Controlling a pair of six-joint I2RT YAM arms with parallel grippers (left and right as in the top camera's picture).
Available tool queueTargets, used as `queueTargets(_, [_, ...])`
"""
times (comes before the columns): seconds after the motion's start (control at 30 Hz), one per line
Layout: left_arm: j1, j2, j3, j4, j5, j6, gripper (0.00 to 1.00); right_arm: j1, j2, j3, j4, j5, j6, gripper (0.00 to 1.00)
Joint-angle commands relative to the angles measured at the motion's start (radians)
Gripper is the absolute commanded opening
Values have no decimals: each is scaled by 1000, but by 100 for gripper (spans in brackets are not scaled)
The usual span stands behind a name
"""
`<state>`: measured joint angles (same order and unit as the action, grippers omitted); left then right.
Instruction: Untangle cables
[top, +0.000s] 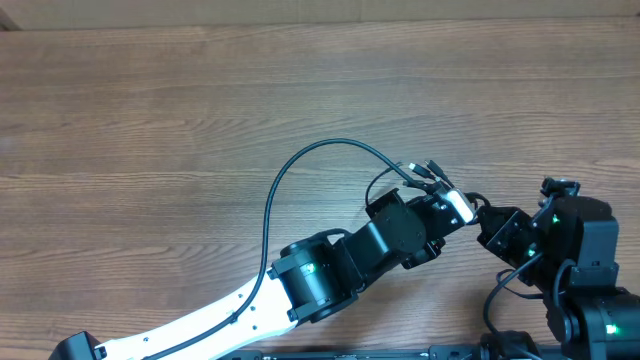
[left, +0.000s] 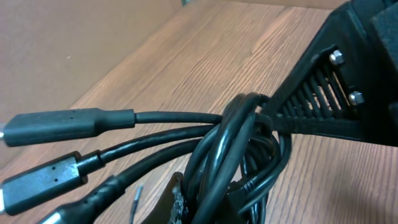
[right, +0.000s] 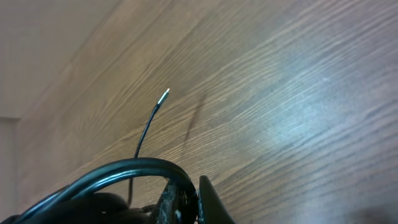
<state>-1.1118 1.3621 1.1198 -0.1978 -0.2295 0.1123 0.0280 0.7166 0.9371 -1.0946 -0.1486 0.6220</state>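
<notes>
1. Overhead: the cables (top: 428, 172) are a small bundle held off the table (top: 150, 120) right of centre, between the two arms' tips. The left gripper (top: 450, 202) reaches in from the lower left and the right gripper (top: 487, 222) from the right, tips nearly meeting. The bundle is small here, but some strands and plug ends can be told apart.
2. Overhead only: a thicker black wire (top: 290, 175) arcs from the left arm (top: 320, 275) up to its wrist. It's the arm's own, not part of the bundle.
3. Left wrist fills in the detail: the cables (left: 236, 149) are coiled and wrapped on themselves, with three plug ends (left: 50, 124) sticking out left, side by side.
4. Same view: the left gripper is closed on the bundle. One worn finger pad (left: 177, 202) shows at the bottom edge against the coil.
5. Same view: the right gripper (left: 280, 121) comes in from the upper right, its dark ribbed fingers clamped together with the tips buried in the coil, gripping strands.
6. Right wrist: only one black loop (right: 124, 167) crosses the bottom by its finger (right: 211, 199). A thin cord (right: 163, 96) with a silver tip stands up free above bare wood. No other view shows that tip clearly.
</notes>
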Motion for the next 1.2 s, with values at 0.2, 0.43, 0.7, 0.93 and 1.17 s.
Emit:
queueTargets(0.2, [18, -40, 28, -6, -223, 8, 4, -23, 19, -1, -13, 244, 59, 4])
queueTargets(0.43, [19, -40, 28, -8, -226, -9, 4, -23, 19, 0, 37, 121, 20, 18])
queueTargets(0.7, [19, -40, 28, -13, -307, -77, 4, -23, 19, 1, 87, -13, -53, 72])
queueTargets(0.93, [20, -40, 28, -14, -330, -131, 4, -23, 19, 1, 164, -216, -58, 81])
queueTargets(1.17, [20, -40, 28, -10, -319, -194, 4, -23, 19, 1, 201, -306, -43, 83])
